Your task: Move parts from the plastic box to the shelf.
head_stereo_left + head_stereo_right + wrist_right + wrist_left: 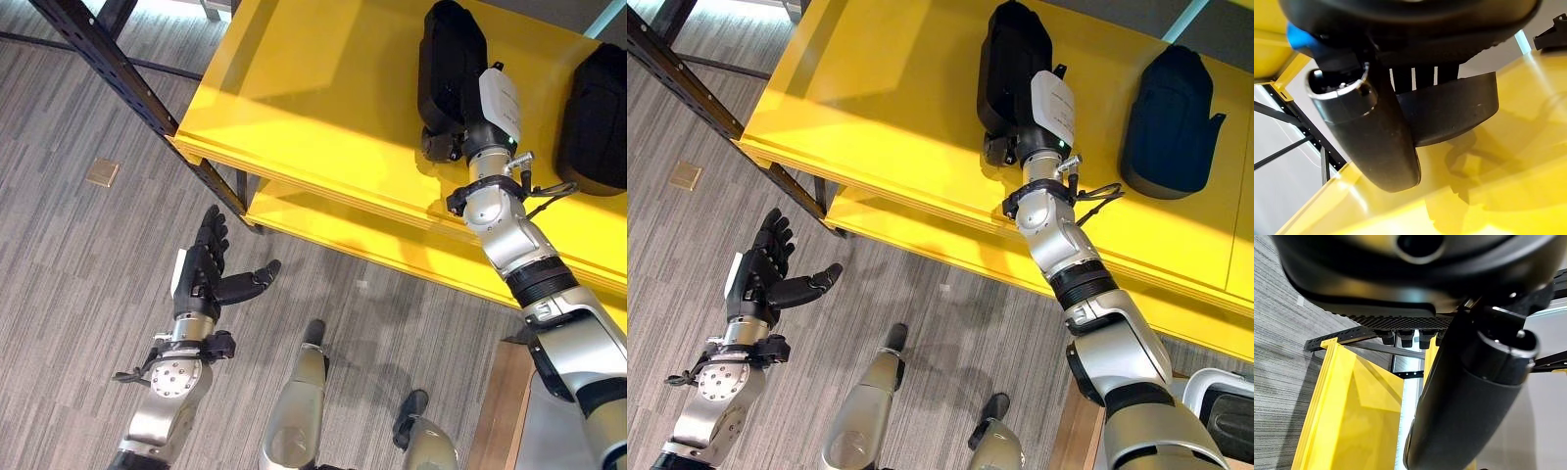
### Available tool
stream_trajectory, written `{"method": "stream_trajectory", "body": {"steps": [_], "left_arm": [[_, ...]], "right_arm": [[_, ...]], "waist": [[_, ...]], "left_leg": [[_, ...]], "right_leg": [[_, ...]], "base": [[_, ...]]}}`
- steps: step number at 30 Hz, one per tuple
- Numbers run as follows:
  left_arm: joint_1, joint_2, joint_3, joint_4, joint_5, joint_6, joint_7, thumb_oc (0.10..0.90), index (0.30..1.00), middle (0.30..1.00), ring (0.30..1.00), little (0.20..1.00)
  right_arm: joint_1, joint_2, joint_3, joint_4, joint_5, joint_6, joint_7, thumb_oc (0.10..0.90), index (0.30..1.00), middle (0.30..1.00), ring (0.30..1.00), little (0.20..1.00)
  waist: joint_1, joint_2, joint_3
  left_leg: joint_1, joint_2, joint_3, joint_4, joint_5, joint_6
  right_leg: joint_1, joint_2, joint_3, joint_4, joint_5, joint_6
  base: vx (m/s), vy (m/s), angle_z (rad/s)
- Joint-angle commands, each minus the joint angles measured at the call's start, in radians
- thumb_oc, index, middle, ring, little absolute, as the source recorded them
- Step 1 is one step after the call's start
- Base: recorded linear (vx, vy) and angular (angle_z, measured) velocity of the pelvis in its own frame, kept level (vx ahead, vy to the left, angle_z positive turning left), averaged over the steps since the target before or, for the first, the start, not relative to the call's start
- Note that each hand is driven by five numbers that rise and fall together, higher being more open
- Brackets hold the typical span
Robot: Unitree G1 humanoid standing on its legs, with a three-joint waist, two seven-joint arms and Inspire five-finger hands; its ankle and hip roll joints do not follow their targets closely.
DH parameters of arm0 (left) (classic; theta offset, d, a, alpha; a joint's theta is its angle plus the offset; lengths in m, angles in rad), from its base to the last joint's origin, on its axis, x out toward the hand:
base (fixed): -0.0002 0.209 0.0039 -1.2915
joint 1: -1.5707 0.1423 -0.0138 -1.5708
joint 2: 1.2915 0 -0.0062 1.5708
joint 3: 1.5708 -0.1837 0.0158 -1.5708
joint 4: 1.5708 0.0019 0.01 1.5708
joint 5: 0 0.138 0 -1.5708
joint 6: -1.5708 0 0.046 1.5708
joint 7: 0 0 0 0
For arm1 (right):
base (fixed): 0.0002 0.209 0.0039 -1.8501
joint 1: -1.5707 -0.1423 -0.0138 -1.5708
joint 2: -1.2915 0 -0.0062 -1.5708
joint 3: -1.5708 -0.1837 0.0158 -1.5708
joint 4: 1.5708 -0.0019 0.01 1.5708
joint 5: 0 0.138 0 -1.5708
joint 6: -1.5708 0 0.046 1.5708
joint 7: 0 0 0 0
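A: Left eye view first, biggest thing: what carries the parts?
B: The yellow shelf (323, 108) fills the upper part, held on a dark perforated frame (118, 69); a lower yellow board (392, 240) shows beneath its front edge; grey striped floor (78, 264) lies below.

A: And the parts?
B: Of two black parts, only the second lies on the shelf's top board; the first part (449, 59) is held just above it in the right robot hand (1014, 137); the second part (1171, 122) lies well apart from it, further to the right, touched by nothing.

A: How does the right robot hand stand?
B: It reaches over the shelf and lies against the first part; in the right wrist view the thumb (1374, 132) hangs in front of the part's dark edge (1459, 115); the fingers clasp the part.

A: The left one?
B: The left robot hand (201, 269) hangs over the floor, well clear of the shelf; fingers straight, thumb spread wide, holding nothing.

A: Anything smaller?
B: A small brass floor plate (102, 173) sits left of the frame.
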State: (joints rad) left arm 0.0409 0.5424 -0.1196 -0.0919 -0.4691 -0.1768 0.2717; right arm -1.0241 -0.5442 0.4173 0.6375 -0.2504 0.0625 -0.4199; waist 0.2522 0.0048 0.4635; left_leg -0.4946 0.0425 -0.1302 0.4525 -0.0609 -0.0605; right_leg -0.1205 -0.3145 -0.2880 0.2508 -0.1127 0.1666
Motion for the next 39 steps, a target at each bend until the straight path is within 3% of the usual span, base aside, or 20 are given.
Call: {"method": "stream_trajectory", "body": {"steps": [1,2,25,39], "left_arm": [[-0.007,0.049,0.027,-0.157,-0.024,-0.122,0.012,0.900,1.000,1.000,1.000,1.000],[-0.008,0.049,0.028,-0.158,-0.023,-0.122,0.013,0.900,1.000,1.000,1.000,1.000],[-0.002,0.037,0.038,-0.168,-0.012,-0.089,0.050,0.900,1.000,1.000,1.000,1.000],[-0.007,0.038,0.032,-0.173,-0.001,-0.083,0.052,0.900,1.000,1.000,1.000,1.000]], "right_arm": [[-0.141,-0.021,0.001,-0.082,0.005,-0.054,-0.055,0.400,0.300,0.300,0.300,0.300],[-0.137,-0.014,-0.001,-0.096,0.022,-0.059,-0.046,0.900,1.000,1.000,1.000,1.000],[-0.054,0.109,-0.048,-0.474,0.065,-0.128,-0.050,0.900,1.000,1.000,1.000,1.000],[-0.008,0.091,-0.058,-0.535,0.002,-0.124,-0.049,0.900,1.000,1.000,1.000,1.000]], "waist": [[0.003,0.004,-0.073],[0.002,0.004,-0.073],[-0.014,-0.003,-0.065],[-0.030,-0.015,-0.065]], "left_leg": [[0.003,0.078,0.009,-0.028,0.000,-0.008],[0.004,0.079,0.009,-0.028,0.000,-0.007],[0.005,0.080,0.016,-0.028,0.000,-0.001],[0.005,0.086,0.016,-0.029,0.000,0.001]], "right_leg": [[0.004,-0.015,0.061,0.071,-0.009,-0.017],[0.004,-0.015,0.061,0.071,-0.010,-0.017],[-0.009,-0.015,0.067,0.085,-0.012,-0.020],[-0.018,-0.007,0.076,0.086,-0.010,-0.020]], "base": [[0.00,0.000,0.00],[0.00,0.000,0.00],[0.00,0.000,0.00],[0.00,0.000,0.00]]}}
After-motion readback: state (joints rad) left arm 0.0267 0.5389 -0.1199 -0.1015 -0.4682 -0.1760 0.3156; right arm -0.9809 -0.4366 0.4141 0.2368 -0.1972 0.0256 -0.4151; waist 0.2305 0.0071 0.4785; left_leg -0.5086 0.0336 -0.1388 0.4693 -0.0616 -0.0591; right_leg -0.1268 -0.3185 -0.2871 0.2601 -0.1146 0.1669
